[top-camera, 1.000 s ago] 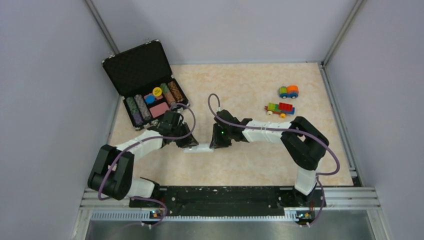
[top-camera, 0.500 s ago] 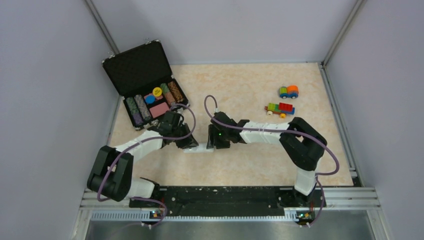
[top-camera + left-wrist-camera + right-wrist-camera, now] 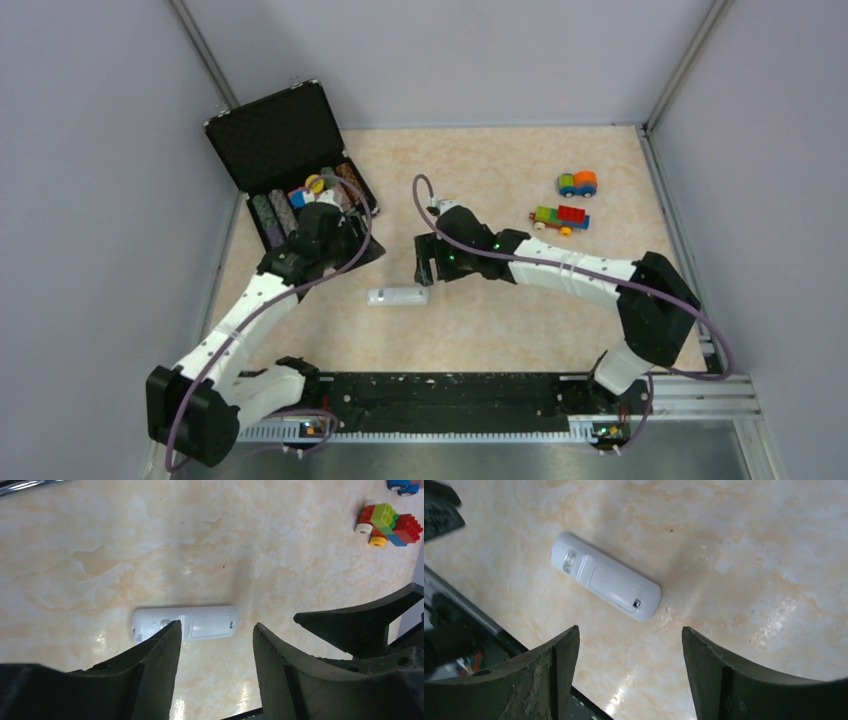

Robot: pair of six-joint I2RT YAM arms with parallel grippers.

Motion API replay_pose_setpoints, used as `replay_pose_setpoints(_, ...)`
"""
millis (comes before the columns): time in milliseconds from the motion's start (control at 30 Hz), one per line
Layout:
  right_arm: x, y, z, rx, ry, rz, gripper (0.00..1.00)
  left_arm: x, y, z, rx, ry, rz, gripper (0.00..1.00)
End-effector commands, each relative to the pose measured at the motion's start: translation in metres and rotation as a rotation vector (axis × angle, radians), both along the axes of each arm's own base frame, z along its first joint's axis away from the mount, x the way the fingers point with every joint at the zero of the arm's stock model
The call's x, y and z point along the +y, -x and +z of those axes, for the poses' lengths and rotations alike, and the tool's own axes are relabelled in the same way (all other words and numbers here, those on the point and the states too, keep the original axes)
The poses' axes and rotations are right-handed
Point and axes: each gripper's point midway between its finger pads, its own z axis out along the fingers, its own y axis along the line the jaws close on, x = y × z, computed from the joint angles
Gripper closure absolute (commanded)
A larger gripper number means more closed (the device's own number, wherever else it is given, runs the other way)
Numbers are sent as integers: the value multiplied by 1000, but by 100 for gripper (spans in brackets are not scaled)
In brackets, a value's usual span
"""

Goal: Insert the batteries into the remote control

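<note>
The white remote control (image 3: 397,296) lies flat on the marbled table between the two arms, back side up, its battery cover shut. It also shows as the remote control (image 3: 200,625) in the left wrist view and as the remote control (image 3: 606,577) in the right wrist view. My left gripper (image 3: 348,250) (image 3: 216,625) hangs open above and to the left of it, touching nothing. My right gripper (image 3: 428,262) (image 3: 630,628) is open above and behind it, with nothing between its fingers. No batteries are in view.
An open black chip case (image 3: 290,170) stands at the back left, close to the left wrist. Two toy block cars (image 3: 577,183) (image 3: 560,217) sit at the back right; both toy cars show in the left wrist view.
Both grippers were down at the remote's two ends; now both have opened and lifted away, the left toward the case, the right toward the back. The remote stays on the table.
</note>
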Motion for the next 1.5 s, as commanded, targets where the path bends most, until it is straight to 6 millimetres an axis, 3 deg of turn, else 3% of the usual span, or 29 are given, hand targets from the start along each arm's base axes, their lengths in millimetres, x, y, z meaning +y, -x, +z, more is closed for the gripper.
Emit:
replay_pose_setpoints(0,20,5,14,-154,19,375,27,40,11,24,-90,-109,129,36)
replay_pose_setpoints(133,36,1,-4,-233,87,574,27,77,23,51,-246,-153,266,4)
replay_pose_setpoints(167,39,0,-8,-243,101,609,27,86,26,59,-287,-157,301,1)
replay_pose_setpoints(267,46,-4,-23,-250,175,713,28,109,39,75,-364,-173,389,1)
replay_pose_setpoints(433,53,-6,-47,-237,265,831,28,131,56,87,-360,-184,500,2)
replay_pose_setpoints(767,54,18,-93,-195,391,946,29,143,60,125,-464,-100,610,7)
replay_pose_setpoints(933,46,17,-105,-175,434,923,48,139,57,133,-480,-94,586,7)
replay_pose_setpoints(1133,41,17,-97,-176,434,885,66,126,53,140,-507,-65,516,7)
replay_pose_setpoints(1333,40,9,-71,-91,292,689,72,109,46,141,-512,13,467,15)
replay_pose_setpoints(1467,35,9,-51,-23,132,541,72,97,44,124,-450,84,466,15)
